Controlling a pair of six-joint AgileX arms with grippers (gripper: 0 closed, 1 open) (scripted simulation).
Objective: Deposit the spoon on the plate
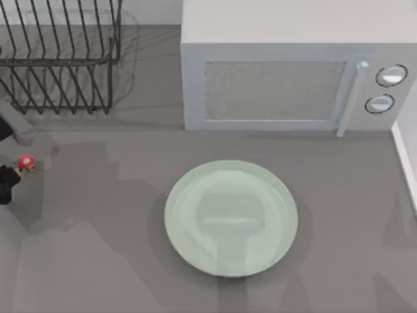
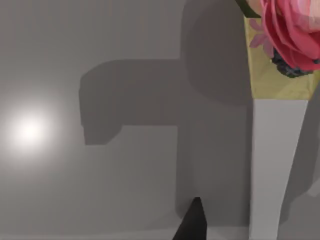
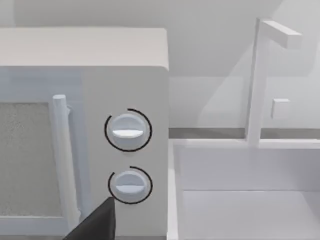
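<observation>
Left claw point(image 1: 8, 182) grips spoon point(image 2: 277, 150) | plate point(image 1: 231, 218) bare

We saw the plate point(image 1: 231, 218) near the table's point(image 1: 98, 261) middle, toward its front edge; the microwave point(image 1: 287, 72) stood behind it at the back edge, the dish rack point(image 1: 58, 59) in the back left corner, the spoon point(image 1: 25, 163) at the left edge

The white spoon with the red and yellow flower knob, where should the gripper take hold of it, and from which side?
Probably the thin white handle just below the flower knob, fingers closing across its narrow width. The white spoon sits at the table's left edge beside the left gripper, so coming from above with that arm looks best. The knob seems too bulky and uneven for a firm hold.
</observation>
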